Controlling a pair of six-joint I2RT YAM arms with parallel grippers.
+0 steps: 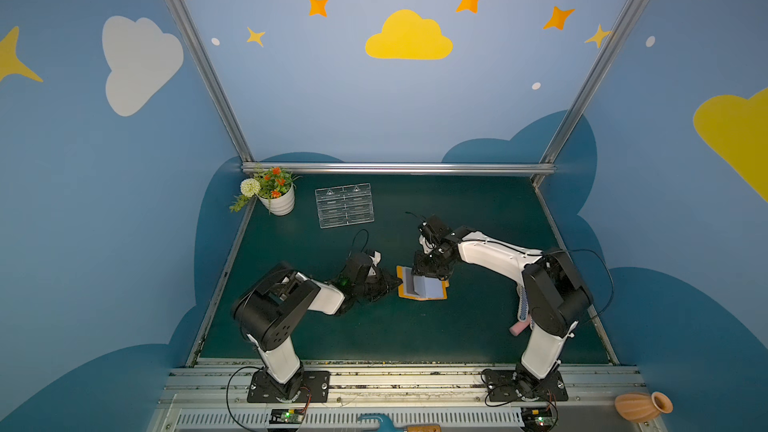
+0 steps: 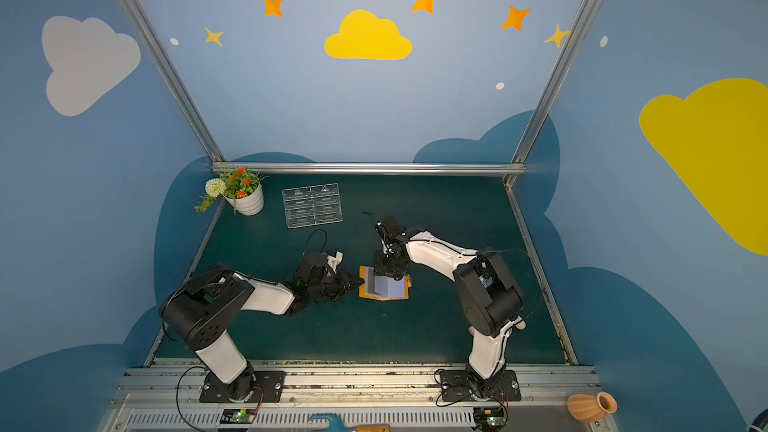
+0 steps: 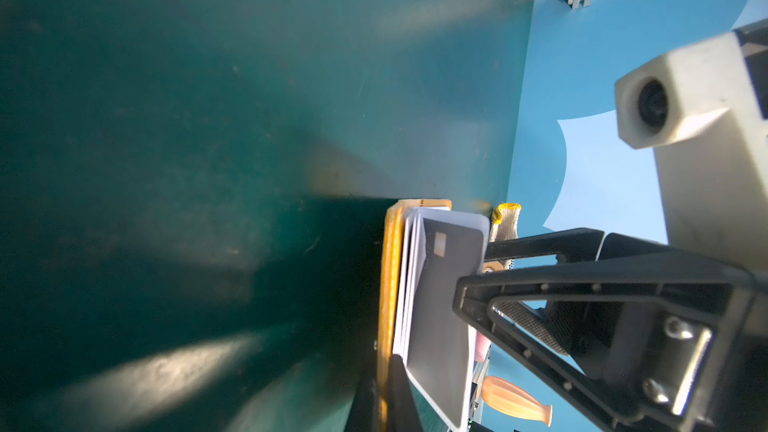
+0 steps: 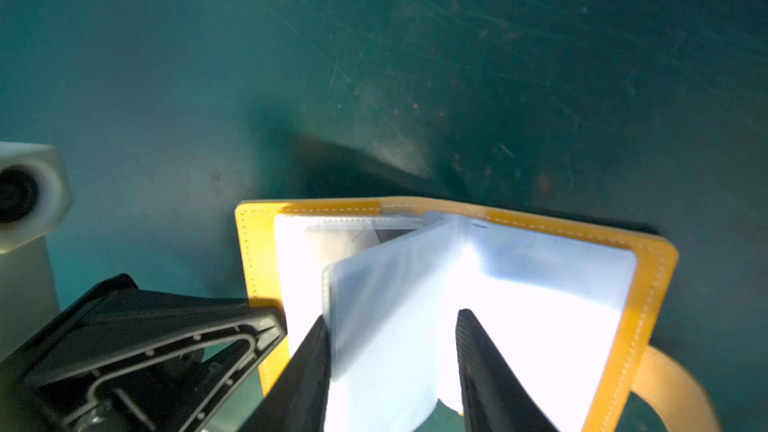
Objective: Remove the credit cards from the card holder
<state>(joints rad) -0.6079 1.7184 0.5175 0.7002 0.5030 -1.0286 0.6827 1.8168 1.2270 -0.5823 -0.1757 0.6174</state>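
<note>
The orange card holder [image 1: 441, 295] lies open on the green mat, in both top views [image 2: 404, 295]. Its clear sleeve pages [image 4: 540, 284] fan upward. My left gripper [image 3: 384, 396] is shut on the holder's left cover edge [image 3: 388, 284], also seen in a top view [image 1: 397, 282]. One raised sleeve holds a dark grey credit card [image 3: 440, 313] with a small pale marking. My right gripper [image 4: 392, 351] hangs over the holder, open. Its fingers [image 4: 316, 367] straddle that raised sleeve [image 4: 386, 305]; one finger touches it, the other stands off. Any other cards are hidden.
A clear acrylic tiered stand [image 1: 344, 205] and a white flower pot [image 1: 279, 200] sit at the back left. A terracotta vase [image 1: 642, 406] lies on the front rail at the right. A pink object [image 1: 518, 328] lies by the right arm's base.
</note>
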